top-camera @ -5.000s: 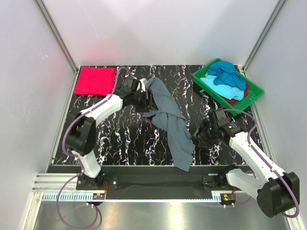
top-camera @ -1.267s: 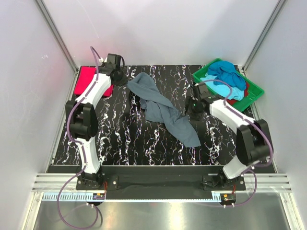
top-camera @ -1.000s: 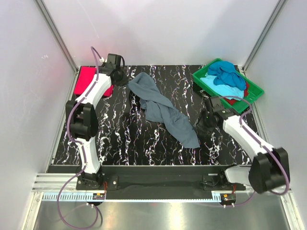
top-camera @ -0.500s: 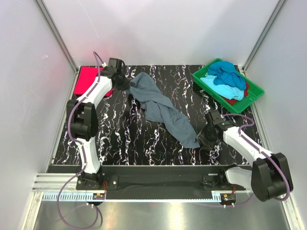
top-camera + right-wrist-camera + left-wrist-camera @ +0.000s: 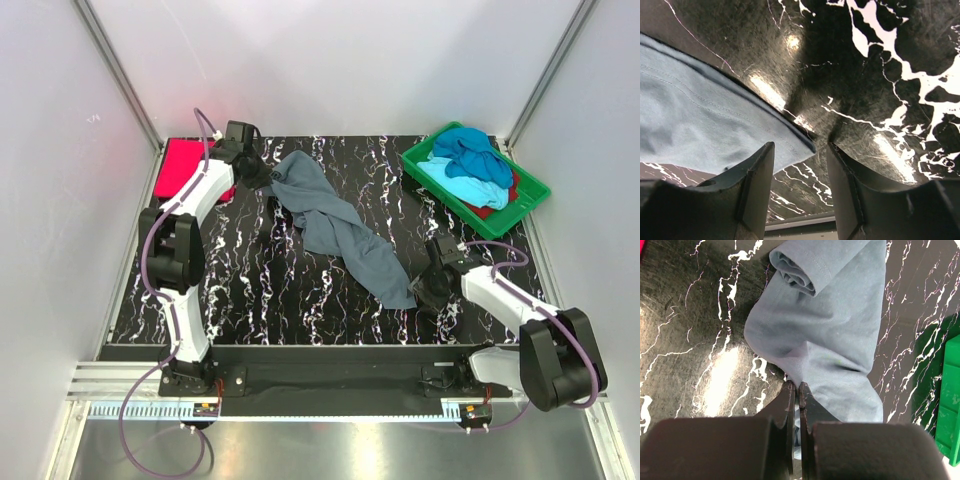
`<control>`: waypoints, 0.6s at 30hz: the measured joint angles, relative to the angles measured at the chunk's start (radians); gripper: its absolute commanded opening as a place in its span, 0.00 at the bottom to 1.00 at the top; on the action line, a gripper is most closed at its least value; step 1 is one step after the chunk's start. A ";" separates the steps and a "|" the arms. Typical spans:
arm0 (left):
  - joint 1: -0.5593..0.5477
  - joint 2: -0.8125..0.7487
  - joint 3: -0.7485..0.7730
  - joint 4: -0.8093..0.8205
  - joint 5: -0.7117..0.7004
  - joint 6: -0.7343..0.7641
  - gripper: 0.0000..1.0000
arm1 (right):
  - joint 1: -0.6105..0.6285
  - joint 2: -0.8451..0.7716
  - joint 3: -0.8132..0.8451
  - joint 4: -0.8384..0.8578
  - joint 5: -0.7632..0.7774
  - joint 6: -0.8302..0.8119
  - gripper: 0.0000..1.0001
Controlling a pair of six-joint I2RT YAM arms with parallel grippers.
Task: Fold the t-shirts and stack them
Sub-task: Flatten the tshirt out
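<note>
Your left end effector [image 5: 266, 180] is out at the far left of the table [image 5: 250, 290]. Its wrist camera shows the two fingers [image 5: 788, 405] pressed together, with a fold of the grey-blue t-shirt [image 5: 335, 225] pinched between them at the tips. That shirt is unfolded and rumpled. It runs in a long diagonal band from the pinched edge at the far left down toward the near right of the table. One sleeve is rolled over on itself at the far end [image 5: 797, 277].

Your right end effector [image 5: 422, 290] is low over the table at the near right end of the same shirt. Through its wrist camera you see the fingers [image 5: 757, 185] standing apart with a clear gap. The hemmed corner of the shirt [image 5: 805, 145] pokes into that gap while lying flat on the table. Neither finger is closed on it.

The red-pink t-shirt [image 5: 183, 165] lies as a flat square at the far left corner, partly behind the left arm. The green tray [image 5: 528, 180] sits at the far right corner, well apart from the spread shirt. In it the dark blue t-shirt [image 5: 470, 148] is heaped on top, the turquoise t-shirt [image 5: 462, 185] lies under it, and the red t-shirt [image 5: 497, 207] shows at the near edge.
</note>
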 measured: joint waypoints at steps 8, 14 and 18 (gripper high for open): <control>0.000 0.000 0.000 0.005 0.010 -0.007 0.00 | 0.000 0.013 -0.003 0.043 -0.004 0.004 0.49; 0.000 0.000 0.000 0.007 0.017 -0.007 0.00 | 0.000 0.013 -0.004 0.045 -0.005 0.010 0.44; 0.000 0.000 0.000 0.007 0.018 -0.007 0.00 | 0.000 0.015 -0.004 0.045 -0.012 0.010 0.43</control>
